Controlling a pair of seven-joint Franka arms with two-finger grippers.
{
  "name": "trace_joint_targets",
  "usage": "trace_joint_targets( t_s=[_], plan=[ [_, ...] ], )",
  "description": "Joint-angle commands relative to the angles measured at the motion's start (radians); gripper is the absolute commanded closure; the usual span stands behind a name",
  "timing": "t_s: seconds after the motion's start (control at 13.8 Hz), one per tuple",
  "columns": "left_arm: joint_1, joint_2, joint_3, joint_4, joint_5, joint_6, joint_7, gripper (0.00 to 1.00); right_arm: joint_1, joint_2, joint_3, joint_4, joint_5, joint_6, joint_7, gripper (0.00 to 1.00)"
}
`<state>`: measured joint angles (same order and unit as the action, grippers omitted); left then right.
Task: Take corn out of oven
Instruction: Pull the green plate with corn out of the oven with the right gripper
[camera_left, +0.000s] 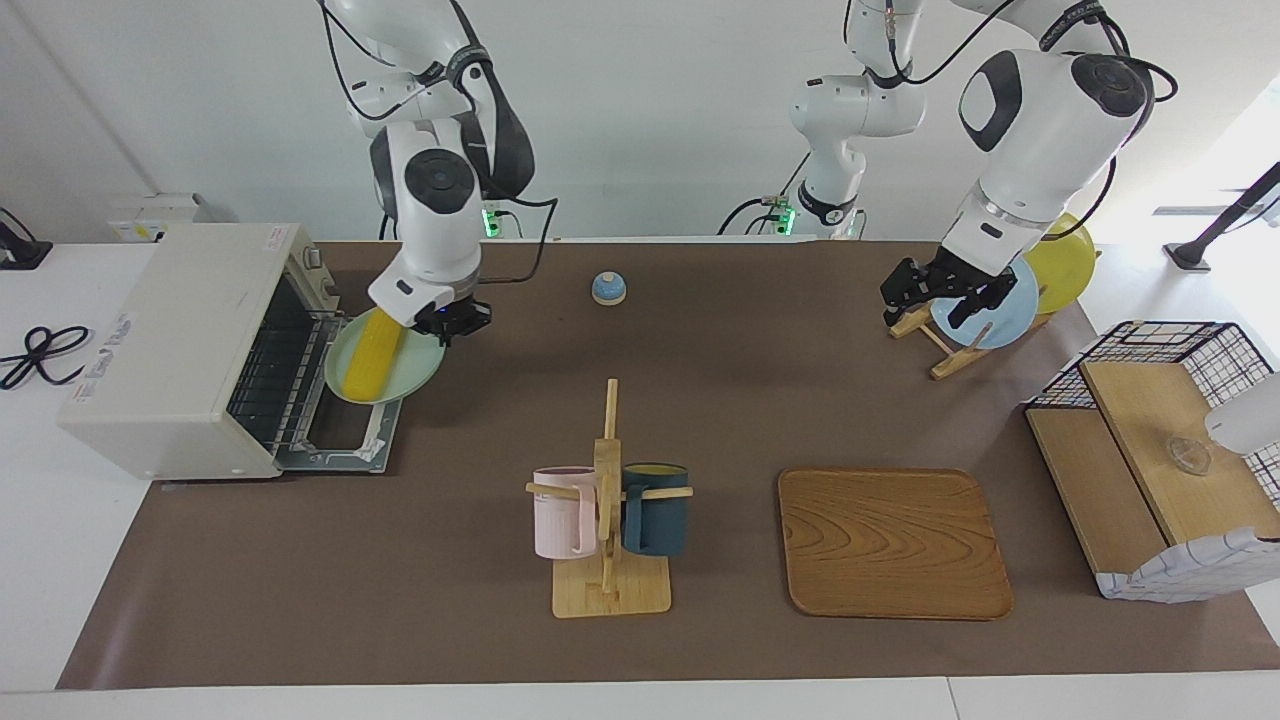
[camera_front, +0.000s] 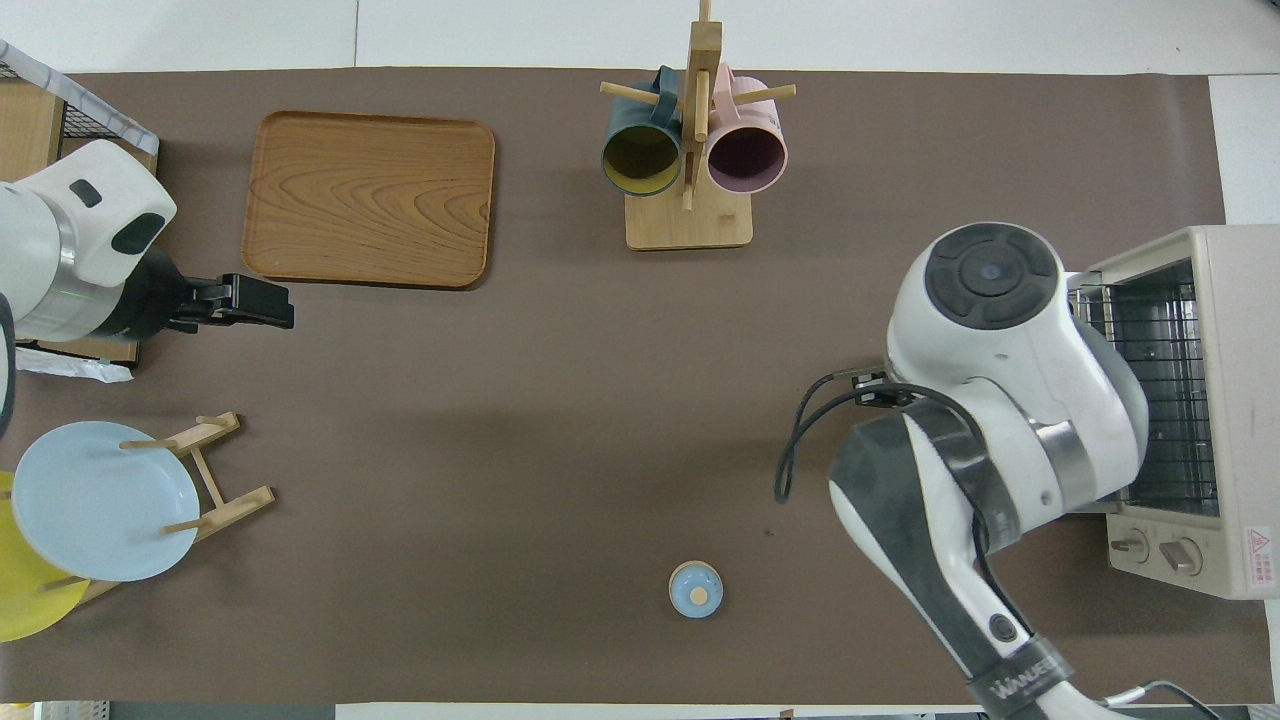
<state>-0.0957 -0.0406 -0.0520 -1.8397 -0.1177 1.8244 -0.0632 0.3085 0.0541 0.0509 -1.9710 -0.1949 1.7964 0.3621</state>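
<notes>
Because the corn (camera_left: 370, 351) rides on a pale green plate (camera_left: 412, 372), we do not have to pinch the slippery cob at all. At the left of the facing view we see the oven (camera_left: 170, 350) with its door (camera_left: 345, 440) folded down flat and its rack bare. Just to the right of it, the right gripper (camera_left: 452, 322) is pinched tight on the plate's rim. The plate hangs in the air over the open door, at the left of the frame, so the corn is already out of the oven. We think the plate tips a little, so the corn could roll if the arm swings fast.

In the middle low down stands a mug rack (camera_left: 608, 500) with a pink mug and a dark blue one, and a small blue bell (camera_left: 608, 288) sits higher up. A wooden tray (camera_left: 893, 541) lies low and to the right; we guess it could be a good landing spot.

At the upper right the left gripper (camera_left: 940, 290) waits with its fingers spread apart, holding nothing, over a plate stand (camera_left: 945, 350).
</notes>
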Motion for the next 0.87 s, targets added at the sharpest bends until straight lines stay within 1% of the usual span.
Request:
trace_joint_targets(
  t_s=[0.0, 0.07, 0.14, 0.22, 0.29, 0.36, 0.51, 0.58, 0.79],
  plan=[
    [-0.007, -0.015, 0.009, -0.024, -0.014, 0.021, 0.002, 0.00, 0.091, 0.113, 0.007, 0.157, 0.023, -0.071, 0.132, 1.00],
    [-0.004, -0.015, 0.011, -0.024, -0.014, 0.021, 0.003, 0.00, 0.128, 0.154, 0.007, 0.206, 0.035, -0.089, 0.173, 1.00],
    [0.001, -0.015, 0.011, -0.024, -0.014, 0.021, 0.008, 0.00, 0.180, 0.227, 0.007, 0.283, 0.040, -0.116, 0.237, 1.00],
    [0.002, -0.015, 0.009, -0.024, -0.014, 0.021, 0.008, 0.00, 0.229, 0.316, 0.007, 0.387, 0.037, -0.150, 0.318, 1.00],
    [0.004, -0.015, 0.011, -0.024, -0.014, 0.023, 0.009, 0.00, 0.257, 0.381, 0.007, 0.455, 0.038, -0.157, 0.378, 1.00],
    [0.007, -0.012, 0.011, -0.024, -0.014, 0.024, 0.011, 0.00, 0.270, 0.407, 0.010, 0.471, 0.037, -0.146, 0.408, 1.00],
    [0.019, -0.010, 0.011, -0.024, -0.014, 0.035, 0.019, 0.00, 0.323, 0.423, 0.026, 0.456, 0.041, -0.080, 0.439, 1.00],
    [0.028, -0.007, 0.012, -0.024, -0.014, 0.041, 0.034, 0.00, 0.331, 0.429, 0.026, 0.421, 0.041, -0.022, 0.439, 1.00],
    [0.062, -0.007, 0.012, -0.030, -0.014, 0.044, 0.071, 0.00, 0.339, 0.406, 0.027, 0.309, 0.086, 0.115, 0.457, 1.00]
  ],
)
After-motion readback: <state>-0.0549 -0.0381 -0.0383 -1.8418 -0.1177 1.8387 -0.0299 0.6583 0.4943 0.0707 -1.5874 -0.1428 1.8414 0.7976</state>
